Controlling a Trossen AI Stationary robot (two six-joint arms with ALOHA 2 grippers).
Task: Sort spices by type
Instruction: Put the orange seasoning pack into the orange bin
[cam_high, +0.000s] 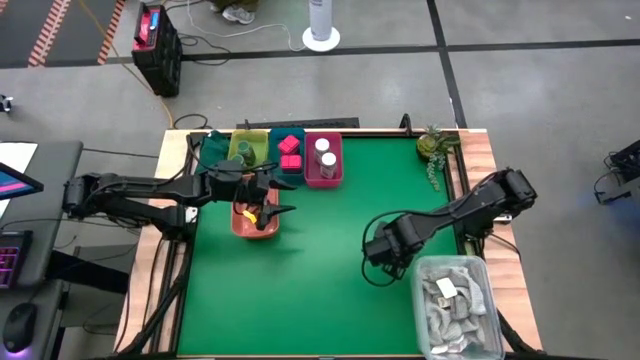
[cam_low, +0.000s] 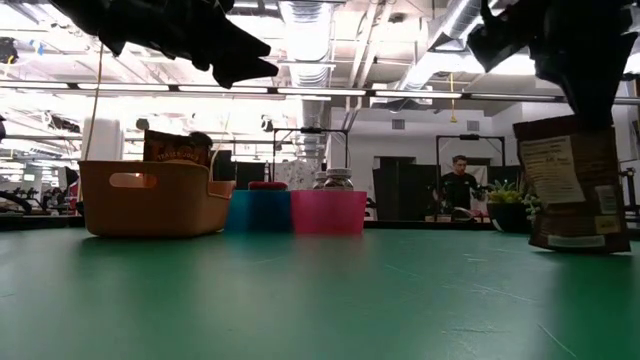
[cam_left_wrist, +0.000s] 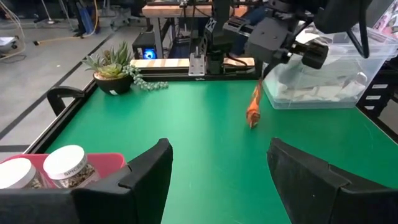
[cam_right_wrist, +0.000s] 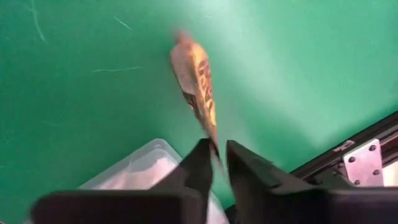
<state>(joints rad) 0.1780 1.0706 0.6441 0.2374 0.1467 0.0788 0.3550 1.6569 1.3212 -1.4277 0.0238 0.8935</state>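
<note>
A red-brown sachet (cam_left_wrist: 253, 109) hangs under my right gripper (cam_high: 385, 255), which is shut on it over the green table's right half, beside the clear bin. My left gripper (cam_high: 275, 200) hovers open above the orange tray (cam_high: 255, 218), which holds more sachets (cam_low: 175, 150); nothing is between its fingers (cam_left_wrist: 149, 171). At the far edge, white-capped jars (cam_high: 325, 155) stand in the pink tray (cam_high: 323, 178) and pink packs (cam_high: 290, 152) lie in the teal tray (cam_high: 278, 165). My right gripper pinches the sachet's top edge (cam_right_wrist: 213, 144) between its two fingers, which point down from above. The sachet (cam_low: 575, 185) hangs upright below them. Its lower edge (cam_low: 580, 245) is at table height; I cannot tell whether it touches the table.
A clear bin (cam_high: 455, 305) of pale grey rags sits at the near right corner, close to my right gripper. A potted plant (cam_high: 432, 145) stands at the far right corner. Green trays (cam_high: 230, 150) stand at the far left. The table's middle (cam_high: 320, 270) is bare green mat.
</note>
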